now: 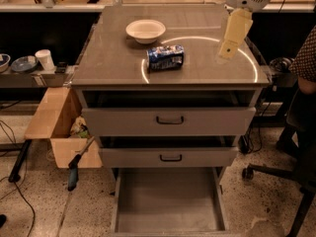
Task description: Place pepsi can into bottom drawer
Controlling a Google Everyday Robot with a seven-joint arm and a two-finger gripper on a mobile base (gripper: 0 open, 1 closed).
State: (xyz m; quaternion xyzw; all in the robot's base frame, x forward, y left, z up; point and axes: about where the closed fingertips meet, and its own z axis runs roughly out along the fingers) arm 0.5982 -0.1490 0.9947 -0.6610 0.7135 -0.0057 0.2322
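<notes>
My gripper (228,49) hovers right of the pepsi can (165,57) lying on its side; open or closed, I cannot tell. Below the can, the bottom drawer (168,201) stands open.

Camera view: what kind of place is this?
Likely a robotics lab or workshop, not a home. Cluttered workbench behind the grey drawer cabinet, an open cardboard box and cables on the speckled floor, an office chair at right. The gripper hangs over the cabinet top, right of the pepsi can.
</notes>
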